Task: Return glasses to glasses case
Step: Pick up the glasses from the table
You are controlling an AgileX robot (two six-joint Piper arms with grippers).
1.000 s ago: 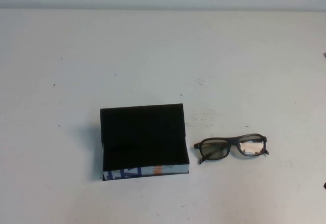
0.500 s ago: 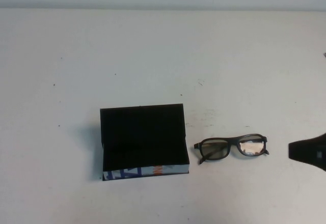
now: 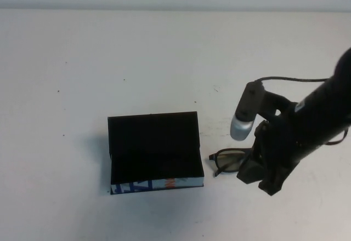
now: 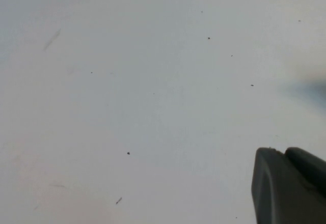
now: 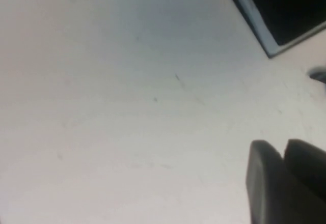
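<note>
Matt white table [image 3: 109,60]; matt black-lined glasses case [image 3: 155,149]

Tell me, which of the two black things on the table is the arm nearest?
The glasses: the right end effector hangs over their right half. The glasses case lies apart, leftward. The left end effector is elsewhere.

The white desk [image 3: 82,60] lay bare across its far half and whole left side, so there was open passage there, while the open glasses case [image 3: 155,152] stood as the one bulky obstacle near the front centre, its lid raised at the back. Just right of it, a narrow strip of desk separated the case from the glasses [image 3: 229,160], whose right part was covered by the right hand [image 3: 262,178] and its arm crossing in from the right edge. The left hand [image 4: 290,186] hung over speckled, bare desk.
</note>
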